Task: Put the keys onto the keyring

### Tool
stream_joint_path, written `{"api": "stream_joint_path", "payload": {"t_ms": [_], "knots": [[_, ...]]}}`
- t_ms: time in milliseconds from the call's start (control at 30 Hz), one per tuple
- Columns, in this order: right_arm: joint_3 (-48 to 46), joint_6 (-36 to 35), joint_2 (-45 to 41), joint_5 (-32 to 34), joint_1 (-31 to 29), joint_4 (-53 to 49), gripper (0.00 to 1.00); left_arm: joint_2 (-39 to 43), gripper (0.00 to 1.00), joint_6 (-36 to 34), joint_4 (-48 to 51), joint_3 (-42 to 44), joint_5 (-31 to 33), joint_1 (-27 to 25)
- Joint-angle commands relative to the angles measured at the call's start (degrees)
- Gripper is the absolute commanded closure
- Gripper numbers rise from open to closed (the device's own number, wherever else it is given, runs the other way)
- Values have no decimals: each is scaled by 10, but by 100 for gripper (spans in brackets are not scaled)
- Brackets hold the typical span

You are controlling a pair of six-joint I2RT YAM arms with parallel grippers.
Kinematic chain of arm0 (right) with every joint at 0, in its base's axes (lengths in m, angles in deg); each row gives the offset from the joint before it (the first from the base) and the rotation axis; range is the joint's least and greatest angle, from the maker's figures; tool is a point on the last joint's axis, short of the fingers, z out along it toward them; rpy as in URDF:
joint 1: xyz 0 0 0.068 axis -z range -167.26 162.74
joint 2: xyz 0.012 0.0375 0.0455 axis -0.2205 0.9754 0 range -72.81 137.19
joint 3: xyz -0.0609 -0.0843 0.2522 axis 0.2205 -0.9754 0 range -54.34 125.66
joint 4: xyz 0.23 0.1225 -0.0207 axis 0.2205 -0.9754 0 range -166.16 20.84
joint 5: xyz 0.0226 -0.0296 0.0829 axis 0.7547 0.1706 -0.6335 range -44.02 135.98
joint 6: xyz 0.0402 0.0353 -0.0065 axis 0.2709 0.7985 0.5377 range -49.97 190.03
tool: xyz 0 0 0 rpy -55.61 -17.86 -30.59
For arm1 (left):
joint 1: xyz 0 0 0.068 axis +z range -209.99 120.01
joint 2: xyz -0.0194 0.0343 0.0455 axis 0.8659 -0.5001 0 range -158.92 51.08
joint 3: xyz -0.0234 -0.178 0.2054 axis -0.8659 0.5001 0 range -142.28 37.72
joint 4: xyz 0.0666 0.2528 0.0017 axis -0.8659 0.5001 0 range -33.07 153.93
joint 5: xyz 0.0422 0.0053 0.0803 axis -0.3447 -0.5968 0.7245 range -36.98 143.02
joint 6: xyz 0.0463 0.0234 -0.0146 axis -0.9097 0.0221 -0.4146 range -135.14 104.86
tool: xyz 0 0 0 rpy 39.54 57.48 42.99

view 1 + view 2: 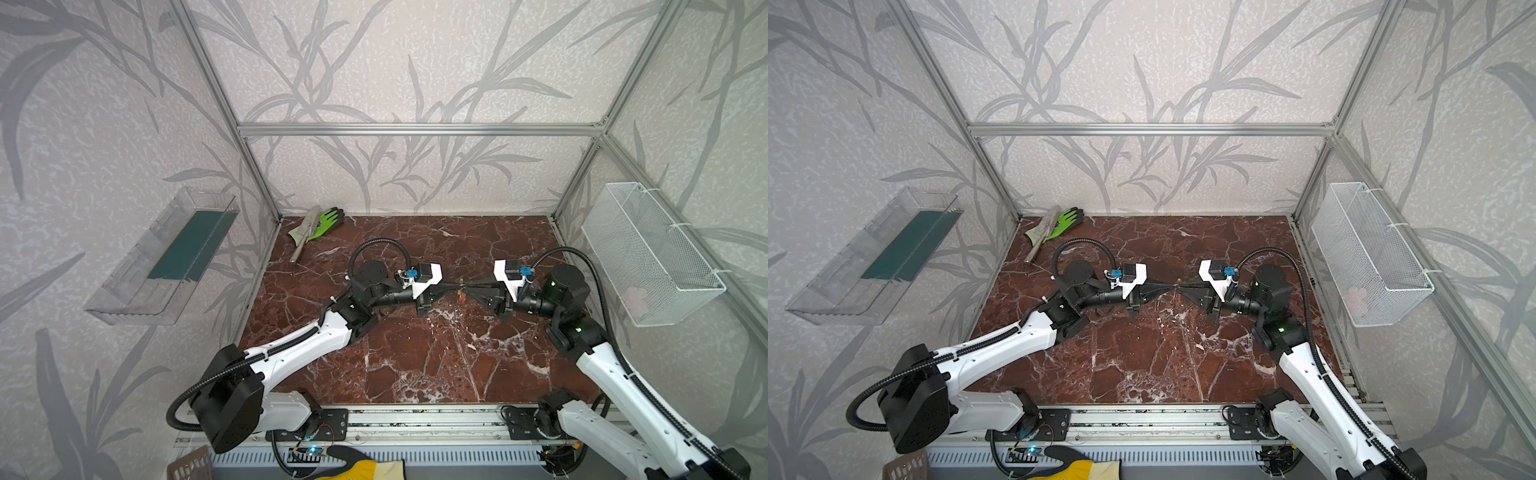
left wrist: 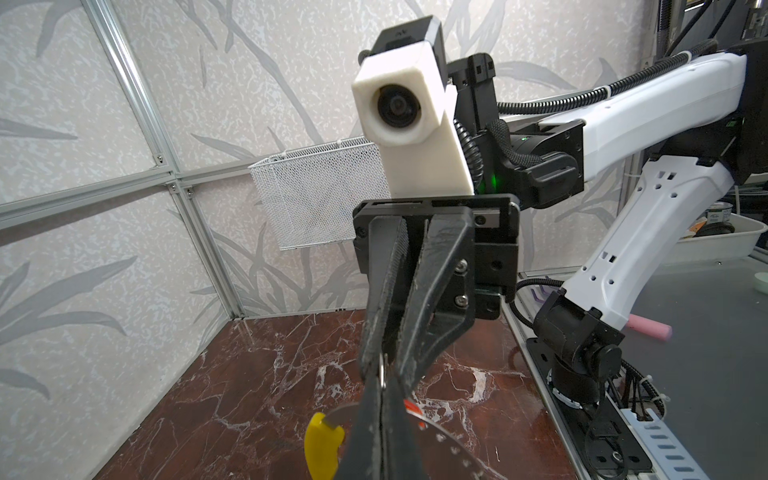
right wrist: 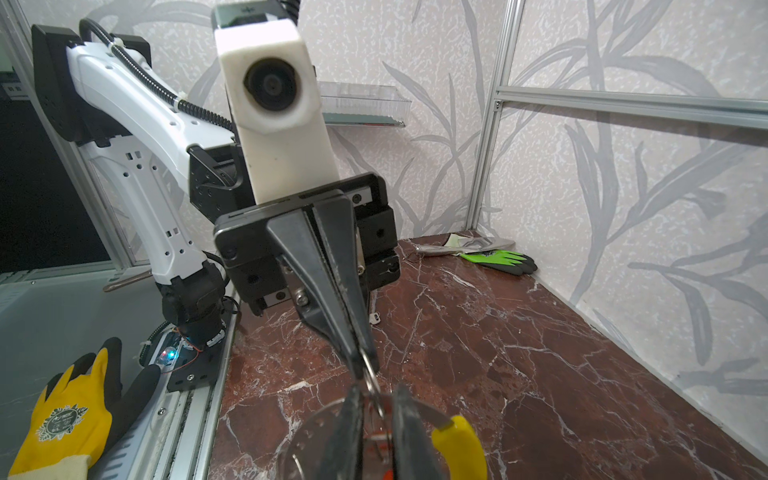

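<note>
Step in hand: you are threading the red-orange-headed key (image 2: 412,408) onto the keyring (image 2: 323,438). By my reading you are at the hand-over point and the key is not yet seated.
Left gripper (image 3: 365,365): the jaws are pressed together and pinch the keyring's thin rim at their very tips.
Right gripper (image 2: 385,374): it meets the left gripper tip to tip. Its fingers stand close, with a slim gap that the ring wire and the key's head run through. I cannot tell whether they bite on anything.
Keyring place: it is held in the air above the middle of the table (image 1: 415,365), well clear of all 4 edges. A yellow-headed key (image 3: 459,446) sits just beside the right gripper's fingers.
Keys: 2 show, one with a yellow head and one as a red-orange speck hanging under the meeting point in both top views. I cannot find the blue-headed key in any view.
Next move: you need the key's hole lined up with the ring's open end. Then slide it a short way along the wire while the left grip holds steady. Both parts are thin, so a small twist could pop the ring out of the pinch.
Writing: the yellow glove (image 3: 62,419) past the table's near edge carries a round printed emblem, too small to read. No brand or label is legible elsewhere.
Other items: a green glove (image 1: 328,220) and a trowel (image 1: 303,239) lie in the far left corner of the table.
</note>
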Motion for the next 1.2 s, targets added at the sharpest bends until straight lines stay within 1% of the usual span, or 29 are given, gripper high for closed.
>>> {"api": "stream_joint_path", "payload": {"t_ms": [0,133,267,333,400,467,533,600,733,867,1167], "knots": [[7,-8,-10,-5,-4,-2,90,2,100,4,-21,-23,-12,3],[11,-8,-12,-2,-4,0,99,3,100,-6,-4,-24,-10,3],[22,-11,-14,2,-4,-21,100,5,100,-43,60,-38,2,2],[36,-28,-15,11,-4,-63,100,10,91,-81,118,-52,17,1],[56,-51,-15,23,-5,-126,100,19,80,-138,198,-75,42,-1],[79,-76,-11,37,-7,-191,100,24,75,-189,266,-99,65,-4],[101,-100,-4,56,-11,-252,100,25,75,-239,333,-125,82,-9],[119,-116,2,66,-15,-294,100,25,75,-279,375,-141,103,-16],[133,-125,8,72,-21,-317,100,21,75,-322,423,-167,122,-27],[142,-133,16,77,-30,-330,100,18,75,-341,448,-182,126,-35],[150,-137,25,84,-48,-335,100,9,75,-358,479,-199,117,-46]]}}
